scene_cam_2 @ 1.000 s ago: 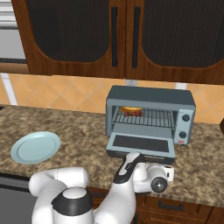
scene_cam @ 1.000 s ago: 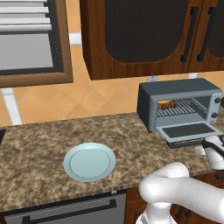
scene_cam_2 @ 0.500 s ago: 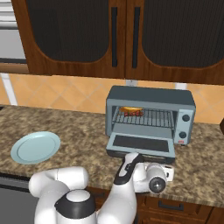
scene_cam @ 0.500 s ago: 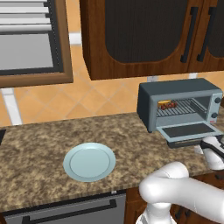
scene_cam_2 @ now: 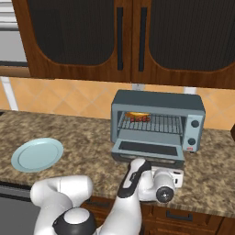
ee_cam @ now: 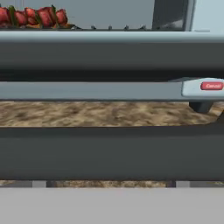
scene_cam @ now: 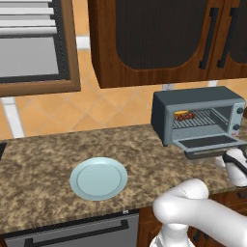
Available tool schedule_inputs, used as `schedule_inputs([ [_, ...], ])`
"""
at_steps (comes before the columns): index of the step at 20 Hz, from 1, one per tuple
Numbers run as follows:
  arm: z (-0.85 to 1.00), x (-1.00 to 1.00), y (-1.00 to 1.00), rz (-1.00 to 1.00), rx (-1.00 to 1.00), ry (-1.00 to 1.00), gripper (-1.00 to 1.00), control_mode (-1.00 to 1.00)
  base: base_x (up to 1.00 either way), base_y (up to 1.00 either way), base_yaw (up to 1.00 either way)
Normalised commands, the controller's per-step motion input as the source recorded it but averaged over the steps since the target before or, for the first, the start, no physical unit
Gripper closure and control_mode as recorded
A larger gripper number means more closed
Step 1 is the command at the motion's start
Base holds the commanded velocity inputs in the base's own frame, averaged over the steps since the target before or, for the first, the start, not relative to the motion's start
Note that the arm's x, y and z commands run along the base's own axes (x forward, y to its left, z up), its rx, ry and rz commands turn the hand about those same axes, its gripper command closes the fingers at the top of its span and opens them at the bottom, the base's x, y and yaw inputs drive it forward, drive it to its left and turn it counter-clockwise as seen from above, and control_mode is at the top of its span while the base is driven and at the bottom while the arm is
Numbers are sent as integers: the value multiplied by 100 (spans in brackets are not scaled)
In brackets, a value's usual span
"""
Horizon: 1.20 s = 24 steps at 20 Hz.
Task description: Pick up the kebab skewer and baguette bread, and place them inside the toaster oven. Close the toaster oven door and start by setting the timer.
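Observation:
The blue-grey toaster oven [scene_cam: 198, 113] [scene_cam_2: 156, 120] stands on the counter. Its door [scene_cam: 212, 143] [scene_cam_2: 147, 149] is dropped open and lies flat. On the wire rack at the left lie the golden baguette bread [scene_cam: 180, 113] [scene_cam_2: 137, 114] and the red-chunked kebab skewer [scene_cam: 189, 116] [scene_cam_2: 140, 119] [ee_cam: 35, 16]. My gripper [scene_cam: 235, 161] [scene_cam_2: 157, 174] hangs low, right in front of the door's front edge. In the hand view the dark bar handle [ee_cam: 112, 153] crosses close ahead. The fingers are hidden, so I can't see how wide the jaws stand.
A pale blue plate [scene_cam: 99, 177] [scene_cam_2: 36, 154] lies on the speckled stone counter [scene_cam: 43, 169] to the left of the oven. Dark wooden cabinets [scene_cam_2: 128, 36] hang above. The oven's knobs [scene_cam_2: 195, 124] sit on its right side.

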Motion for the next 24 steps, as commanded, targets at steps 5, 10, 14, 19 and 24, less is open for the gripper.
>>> schedule_inputs([
  [5, 76, 25, 0, 0, 0, -2, -100, -100, 0, 0, 0],
  [10, 80, 27, 0, 0, 0, 0, -100, -100, 0, 0, 0],
  [14, 78, 29, 0, 0, 0, 0, -100, -100, 0, 0, 0],
  [19, 66, 31, 0, 0, 0, 0, -100, -100, 0, 0, 0],
  [24, 39, 32, 0, 0, 0, 0, -100, -100, 0, 0, 0],
])
